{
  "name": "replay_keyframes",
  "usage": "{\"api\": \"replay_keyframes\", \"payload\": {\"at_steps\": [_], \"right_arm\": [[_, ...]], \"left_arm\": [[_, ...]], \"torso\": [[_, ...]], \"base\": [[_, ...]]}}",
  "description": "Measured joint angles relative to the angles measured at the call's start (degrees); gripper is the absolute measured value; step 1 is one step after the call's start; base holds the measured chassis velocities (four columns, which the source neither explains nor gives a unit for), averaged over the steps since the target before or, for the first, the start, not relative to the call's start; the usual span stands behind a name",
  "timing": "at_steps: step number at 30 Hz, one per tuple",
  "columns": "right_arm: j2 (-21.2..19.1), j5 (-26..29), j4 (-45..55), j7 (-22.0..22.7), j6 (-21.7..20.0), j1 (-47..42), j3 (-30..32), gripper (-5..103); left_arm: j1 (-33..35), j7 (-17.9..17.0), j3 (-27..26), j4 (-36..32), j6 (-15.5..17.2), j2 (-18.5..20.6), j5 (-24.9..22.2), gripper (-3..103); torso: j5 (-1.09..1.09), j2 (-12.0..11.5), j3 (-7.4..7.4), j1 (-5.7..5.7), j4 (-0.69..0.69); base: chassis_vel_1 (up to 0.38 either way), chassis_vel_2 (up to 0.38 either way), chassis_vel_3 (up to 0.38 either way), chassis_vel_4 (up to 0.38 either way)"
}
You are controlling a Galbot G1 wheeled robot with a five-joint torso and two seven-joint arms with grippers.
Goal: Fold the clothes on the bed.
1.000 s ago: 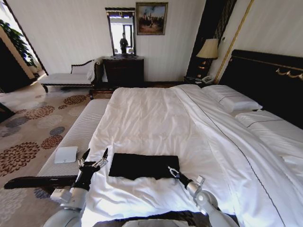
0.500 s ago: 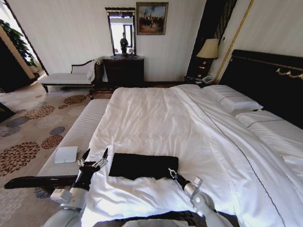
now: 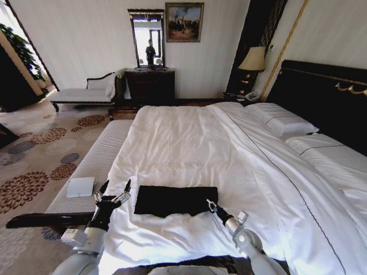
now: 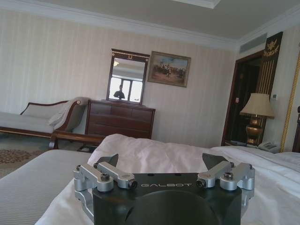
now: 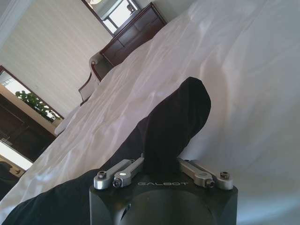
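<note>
1. The large white-sheeted bed (image 3: 189,143) with its dark headboard takes up most of a carpeted hotel room.
2. The black soft-fabric T-shirt (image 3: 175,200) lies near the bed's foot edge, folded into a flat band.
3. The right gripper (image 3: 210,205) is closed on the T-shirt's right end, apparently pinching a raised fold (image 5: 176,122) to carry it over.
4. The left gripper (image 3: 113,192) hovers spread open just beside the T-shirt's left end, at the bed's left edge.
</note>
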Motion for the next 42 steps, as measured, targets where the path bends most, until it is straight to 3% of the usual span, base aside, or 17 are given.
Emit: {"api": "replay_keyframes", "payload": {"at_steps": [10, 19, 25, 32, 42], "right_arm": [[-7.6, -2.6, -1.3, 0.1, 0.3, -0.2, 6.8, 7], [-12.1, -4.4, -5.3, -0.2, 0.8, 1.6, 9.0, 7], [-13.2, -8.8, -9.1, 0.7, 1.3, 3.9, 9.0, 7], [-13.1, -10.0, -9.8, 2.3, 1.4, 4.3, 8.6, 7], [-11.0, -9.8, -1.6, 5.2, 0.7, 3.7, 7.2, 7]], "left_arm": [[0.0, 0.0, 0.0, 0.0, 0.0, 0.0, 0.0, 100], [0.0, 0.0, 0.0, 0.0, 0.0, 0.0, 0.0, 100], [0.0, 0.0, 0.0, 0.0, 0.0, 0.0, 0.0, 100], [0.0, 0.0, 0.0, 0.0, 0.0, 0.0, 0.0, 100], [0.0, 0.0, 0.0, 0.0, 0.0, 0.0, 0.0, 100]], "torso": [[0.0, 0.0, 0.0, 0.0, -0.01], [0.0, 0.0, 0.0, 0.0, 0.0], [0.0, 0.0, 0.0, 0.0, 0.0], [-0.01, 0.0, 0.0, 0.0, -0.01], [-0.02, 0.0, -0.01, 0.0, -0.01]], "base": [[0.0, 0.0, 0.0, 0.0], [0.0, 0.0, 0.0, 0.0], [0.0, 0.0, 0.0, 0.0], [0.0, 0.0, 0.0, 0.0], [0.0, 0.0, 0.0, 0.0]]}}
